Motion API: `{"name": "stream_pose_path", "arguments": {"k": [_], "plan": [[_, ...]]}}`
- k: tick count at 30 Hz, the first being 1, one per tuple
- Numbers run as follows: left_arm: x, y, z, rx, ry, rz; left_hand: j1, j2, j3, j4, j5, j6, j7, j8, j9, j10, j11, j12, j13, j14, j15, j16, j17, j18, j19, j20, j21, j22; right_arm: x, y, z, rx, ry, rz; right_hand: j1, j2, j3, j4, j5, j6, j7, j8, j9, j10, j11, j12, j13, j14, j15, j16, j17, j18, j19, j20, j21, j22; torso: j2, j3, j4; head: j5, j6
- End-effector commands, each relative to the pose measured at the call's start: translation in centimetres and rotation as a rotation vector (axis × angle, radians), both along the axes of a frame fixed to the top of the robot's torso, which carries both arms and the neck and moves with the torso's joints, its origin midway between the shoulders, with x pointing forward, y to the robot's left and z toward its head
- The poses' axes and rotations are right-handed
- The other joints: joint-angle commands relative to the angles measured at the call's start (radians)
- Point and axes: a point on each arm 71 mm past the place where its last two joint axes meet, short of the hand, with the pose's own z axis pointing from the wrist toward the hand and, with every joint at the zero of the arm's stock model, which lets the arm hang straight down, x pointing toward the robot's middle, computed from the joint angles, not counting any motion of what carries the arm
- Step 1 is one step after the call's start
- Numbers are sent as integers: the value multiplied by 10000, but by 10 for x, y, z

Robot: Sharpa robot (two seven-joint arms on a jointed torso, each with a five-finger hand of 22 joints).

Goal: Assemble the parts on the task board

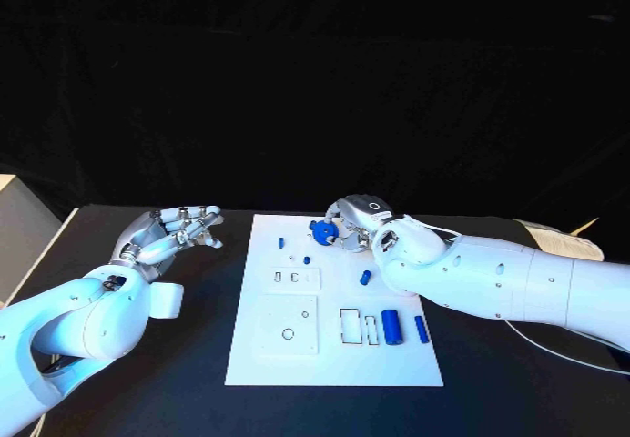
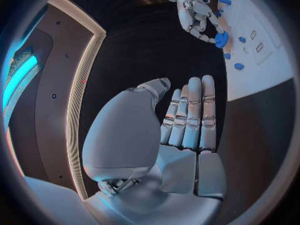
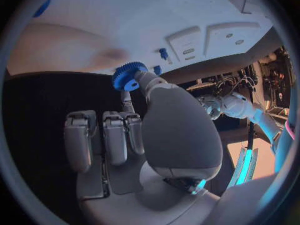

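Observation:
The white task board lies in the middle of the black table. My right hand hovers over its far edge and pinches a blue gear between thumb and a finger; the gear shows clearly in the right wrist view, just above the board. My left hand hangs over the table left of the board, fingers stretched out, holding nothing. On the board lie a small blue peg, a blue stub, a blue cylinder and a blue bar.
Raised white blocks with slots and holes sit on the board's left half. A sheet of paper lies at the table's far right, and a pale box stands beyond the left edge.

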Motion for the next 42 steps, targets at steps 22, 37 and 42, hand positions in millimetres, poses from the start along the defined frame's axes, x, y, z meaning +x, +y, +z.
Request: {"name": "stream_pose_path", "arguments": {"k": [22, 37, 42], "plan": [[-1, -3, 1, -45, -56, -216, -5, 35, 68, -3, -49, -50, -32, 65, 11, -44, 8, 14, -1, -56, 18, 60, -13, 30, -80, 14, 55, 23, 9, 31, -8, -1163, -534, -106, -180, -52, 65, -7, -111, 403, -333, 325, 367, 1079, -47, 22, 2630, 1060, -63, 43, 2631, -206, 903, -79, 78, 2294, 18, 2, -1, 120, -72], [-1, -3, 1, -30, -56, -214, 1, 29, 79, -16, -51, -53, -28, 69, 13, -45, 10, 18, -1, -68, 19, 78, -19, 29, -99, 14, 86, 45, 13, 39, -16, -1387, -159, -142, -222, -77, 65, 3, -129, 397, -327, 321, 366, 1079, -43, 22, 2630, 1060, -64, 43, 2631, -205, 903, -80, 77, 2293, 6, 3, 0, 166, -94], [-1, -3, 1, -22, -53, -207, 1, 29, 79, -16, -51, -53, -28, 69, 13, -45, 10, 18, -1, -68, 19, 78, -19, 29, -99, 14, 86, 45, 14, 40, -18, -1404, -40, -210, -248, -87, 68, 11, -142, 394, -327, 319, 365, 1079, -41, 22, 2630, 1060, -64, 43, 2631, -203, 900, -81, 71, 2286, 8, -1, -4, 192, -118]]}}
